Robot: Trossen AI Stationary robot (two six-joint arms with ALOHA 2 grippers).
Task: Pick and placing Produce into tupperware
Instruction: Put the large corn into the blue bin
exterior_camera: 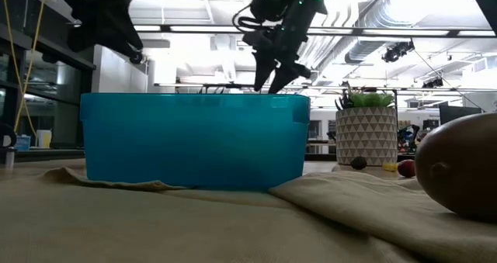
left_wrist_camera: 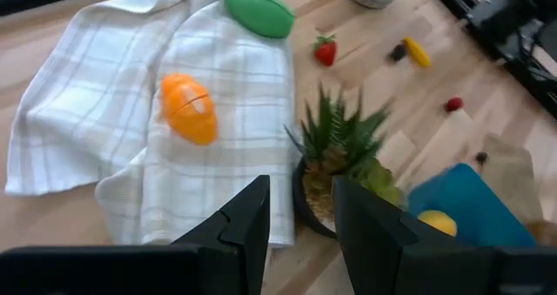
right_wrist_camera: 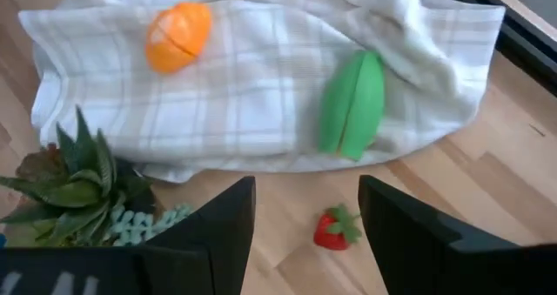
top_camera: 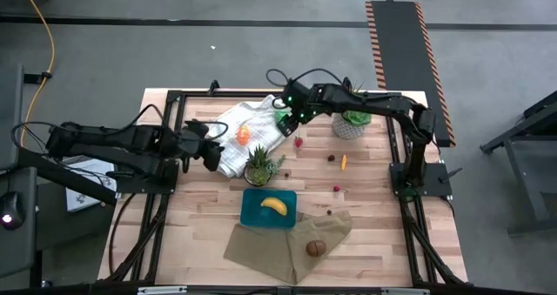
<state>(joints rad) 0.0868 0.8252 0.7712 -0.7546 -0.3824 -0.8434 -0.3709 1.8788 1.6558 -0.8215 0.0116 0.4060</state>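
The left hand (top_camera: 211,156) hangs partly open and empty over the white towel (top_camera: 233,125), where the orange piece (top_camera: 244,134) and green pepper (top_camera: 283,118) lie unpicked. Further right, the right hand (top_camera: 293,114) hovers released, grasping nothing, above the pepper and strawberry (top_camera: 298,142). The tupperware (top_camera: 252,212) holds only the banana (top_camera: 274,205). A kiwi (top_camera: 315,248) rests on the tan cloth (top_camera: 261,251); small berries, probably three, dot the worktop (top_camera: 374,225). Most remains to do.

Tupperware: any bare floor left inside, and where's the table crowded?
The tupperware holds only the banana; the floor around it is bare. Crowded: the white towel with orange and green pepper, strawberry, spiky plant.
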